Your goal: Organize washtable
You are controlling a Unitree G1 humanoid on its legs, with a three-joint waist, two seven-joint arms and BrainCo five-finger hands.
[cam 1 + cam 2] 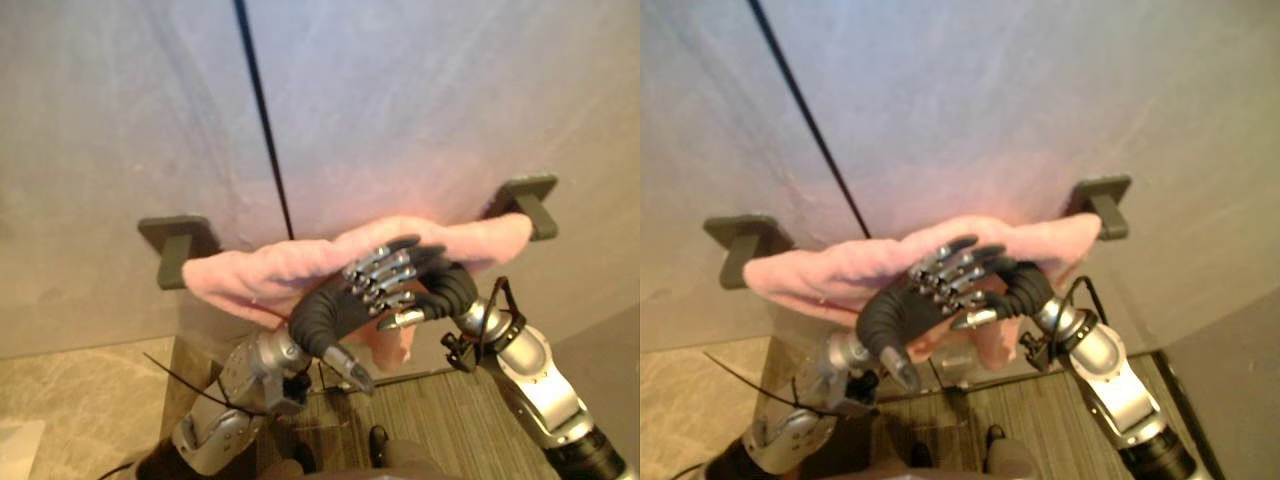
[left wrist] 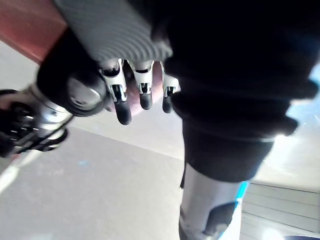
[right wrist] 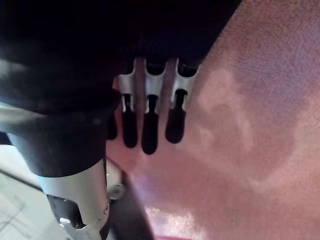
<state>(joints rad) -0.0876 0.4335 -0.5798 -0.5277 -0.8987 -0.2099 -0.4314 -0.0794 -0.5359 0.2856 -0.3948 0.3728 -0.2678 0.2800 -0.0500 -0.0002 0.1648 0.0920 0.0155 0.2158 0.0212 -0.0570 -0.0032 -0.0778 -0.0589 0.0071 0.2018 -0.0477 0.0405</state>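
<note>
Evidently straightening the pink towel (image 1: 260, 272) was underway. The left hand (image 1: 330, 315) and right hand (image 1: 450, 288) lay flat-fingered on it (gripping nothing) — next, probably, sweeping outward from both hands.

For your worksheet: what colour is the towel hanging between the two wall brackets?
The towel is pale pink, clearest in the left eye view.

head eyes share towel (image 1: 262, 270), wrist cameras close-up
</note>
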